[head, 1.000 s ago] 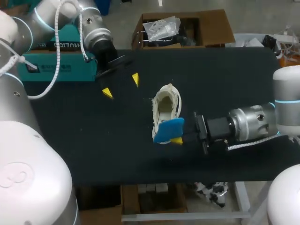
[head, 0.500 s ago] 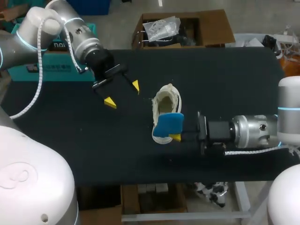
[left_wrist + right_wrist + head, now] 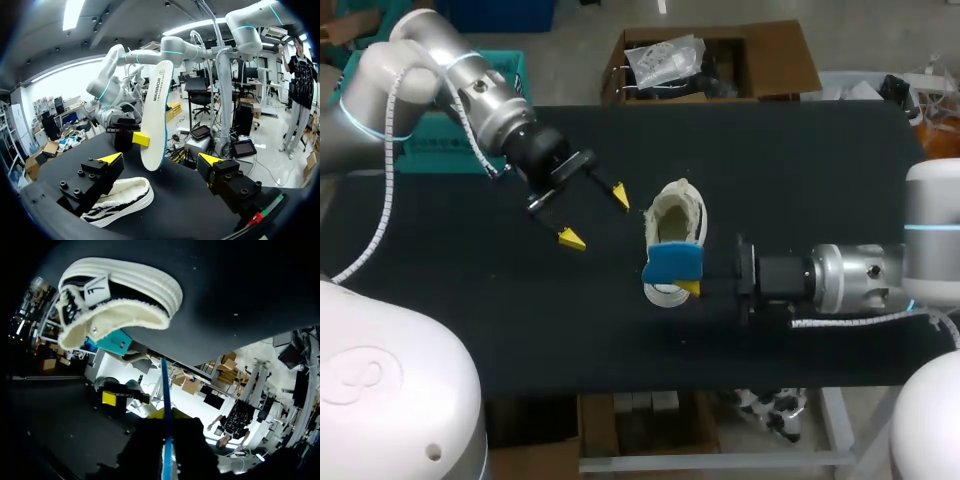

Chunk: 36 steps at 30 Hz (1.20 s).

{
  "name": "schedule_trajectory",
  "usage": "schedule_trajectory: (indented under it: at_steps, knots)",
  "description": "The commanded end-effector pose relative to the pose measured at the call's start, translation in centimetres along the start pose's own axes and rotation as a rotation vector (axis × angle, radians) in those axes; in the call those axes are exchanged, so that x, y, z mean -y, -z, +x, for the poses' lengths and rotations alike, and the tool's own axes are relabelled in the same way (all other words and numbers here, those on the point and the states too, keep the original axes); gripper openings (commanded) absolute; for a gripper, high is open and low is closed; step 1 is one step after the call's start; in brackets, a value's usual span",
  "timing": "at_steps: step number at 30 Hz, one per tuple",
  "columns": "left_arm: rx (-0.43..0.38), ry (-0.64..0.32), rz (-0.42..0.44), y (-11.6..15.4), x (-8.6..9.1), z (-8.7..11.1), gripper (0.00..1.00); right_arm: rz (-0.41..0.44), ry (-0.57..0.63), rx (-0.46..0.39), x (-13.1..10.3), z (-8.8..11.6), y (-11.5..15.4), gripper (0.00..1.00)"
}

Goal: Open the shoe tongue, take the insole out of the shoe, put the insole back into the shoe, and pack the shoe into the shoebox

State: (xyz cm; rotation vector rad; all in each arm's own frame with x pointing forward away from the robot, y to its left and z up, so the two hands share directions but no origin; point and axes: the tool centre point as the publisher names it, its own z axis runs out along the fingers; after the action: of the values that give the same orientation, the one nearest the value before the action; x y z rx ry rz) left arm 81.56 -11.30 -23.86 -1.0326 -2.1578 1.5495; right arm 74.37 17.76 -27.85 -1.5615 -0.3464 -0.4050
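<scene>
A cream-lined shoe (image 3: 674, 222) with black and white sides lies on the black table, opening up. My right gripper (image 3: 692, 287) is shut on a blue-backed insole (image 3: 672, 263), held on edge above the shoe's toe. The left wrist view shows the insole (image 3: 156, 115) upright with its white face towards me, above the shoe (image 3: 120, 200). In the right wrist view the insole (image 3: 166, 410) shows edge-on between my right gripper's fingers (image 3: 167, 416), with the shoe (image 3: 120, 295) ahead. My left gripper (image 3: 595, 215) hangs open just left of the shoe, nothing between its fingers (image 3: 111, 158).
A teal shoebox (image 3: 420, 155) stands at the table's back left, behind my left arm. An open cardboard box (image 3: 770, 60) with bagged items sits beyond the back edge. The black table top (image 3: 800, 170) is bare to the right of the shoe.
My left arm has swung from the back left towards the shoe, gripper still open. My right gripper has carried the insole slightly left and turned it more on edge over the toe.
</scene>
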Motion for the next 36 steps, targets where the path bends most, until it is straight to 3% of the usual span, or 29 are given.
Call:
schedule_trajectory:
  at_steps: [1, 4, 17, 23, 32, 35, 36]
  knots:
    - [0.243, 0.001, -0.053, -1.1, 0.3, 0.3, 1.00, -0.031, 0.015, -0.046, -0.4, 0.1, -1.0, 0.00]
    - [0.305, 0.006, -0.081, -1.3, 0.3, 0.2, 1.00, -0.078, 0.027, -0.143, -0.6, 0.3, -1.6, 0.00]
    - [0.305, 0.006, -0.081, -1.3, 0.3, 0.2, 1.00, -0.078, 0.027, -0.143, -0.6, 0.3, -1.6, 0.00]
    - [0.284, -0.020, -0.075, -3.5, -1.3, -0.7, 1.00, -0.082, 0.048, -0.165, -2.6, 1.0, -2.4, 0.00]
    - [0.327, -0.016, -0.077, -3.7, -3.0, -1.9, 1.00, -0.100, 0.082, -0.205, -4.4, 2.0, -3.0, 0.00]
    - [0.310, -0.016, -0.065, -3.8, -3.1, -2.0, 0.92, -0.122, 0.094, -0.219, -4.5, 2.4, -3.2, 0.00]
    - [0.304, -0.016, -0.065, -3.8, -3.2, -2.1, 0.85, -0.120, 0.099, -0.220, -4.5, 2.5, -3.2, 0.00]
